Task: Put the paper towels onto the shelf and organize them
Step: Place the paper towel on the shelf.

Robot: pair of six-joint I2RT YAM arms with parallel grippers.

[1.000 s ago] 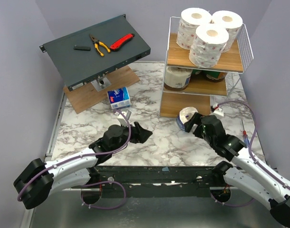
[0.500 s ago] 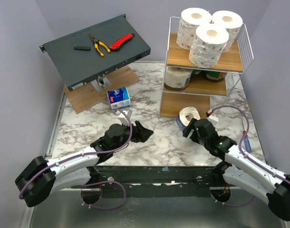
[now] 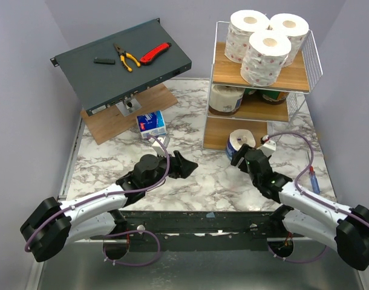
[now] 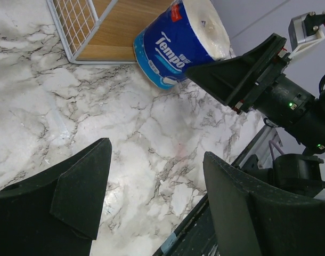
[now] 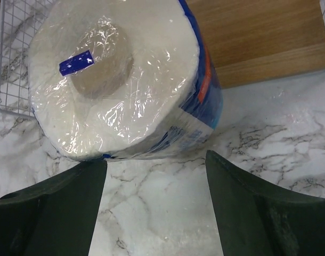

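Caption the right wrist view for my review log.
Right gripper open, poised before a plastic-wrapped blue-and-white roll at the front edge of the shelf's bottom board.

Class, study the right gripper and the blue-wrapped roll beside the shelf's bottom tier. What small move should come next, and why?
Probably ease the right gripper forward until it straddles the blue-wrapped roll. Its jaws stand open, and the roll lies just ahead of them, not between them, at the shelf's bottom board.

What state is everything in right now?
Left gripper, open, empty.
Right gripper, open, just short of the Tempo roll.
Tempo roll, wrapped, tilted at the shelf bottom edge, ungripped.
Three printed rolls, upright atop the shelf.
Blue tissue pack, lying on the table.
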